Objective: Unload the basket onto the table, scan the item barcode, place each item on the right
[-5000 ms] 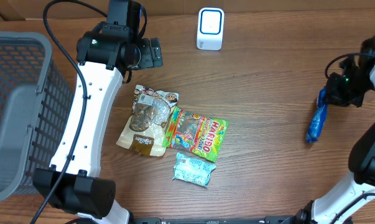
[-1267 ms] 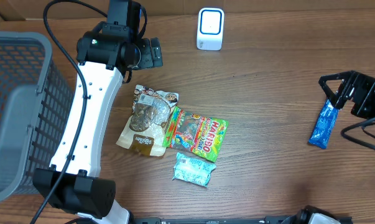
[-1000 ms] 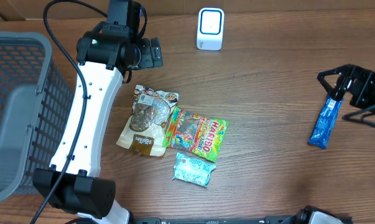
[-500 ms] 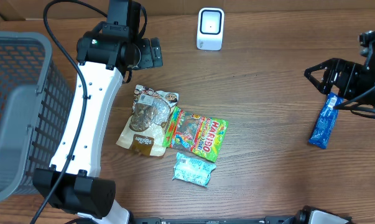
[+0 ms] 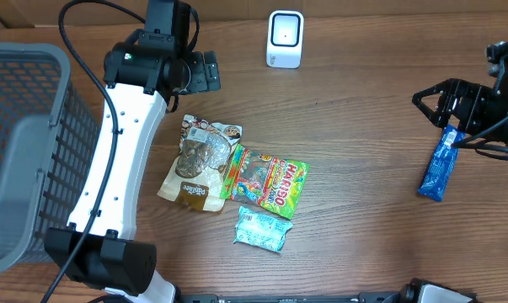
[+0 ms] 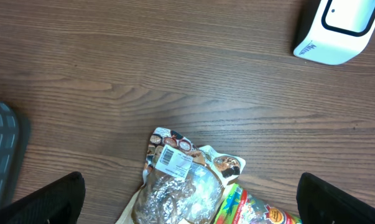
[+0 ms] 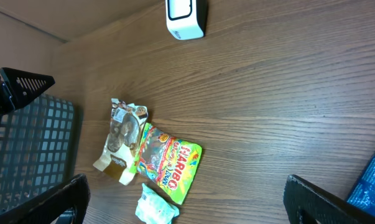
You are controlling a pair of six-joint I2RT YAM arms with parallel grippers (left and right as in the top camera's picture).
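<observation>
- I can read "HARIBO" across the green gummy bag [image 7: 168, 163], at about 7 o'clock in my right wrist view. The overhead shows the same word, smaller.
- The white scanner [image 6: 336, 31], at 2 o'clock in my left wrist view, has a short dark word on its side that is too small to read.
- The snack pouch [image 6: 193, 190] carries a white barcode sticker [image 6: 175, 160]. I see bars but no legible digits.
- In the overhead, I can't read the print on the pale blue packet [image 5: 262, 229] at 6 o'clock or the blue wrapper [image 5: 437, 172] at 3 o'clock.
</observation>
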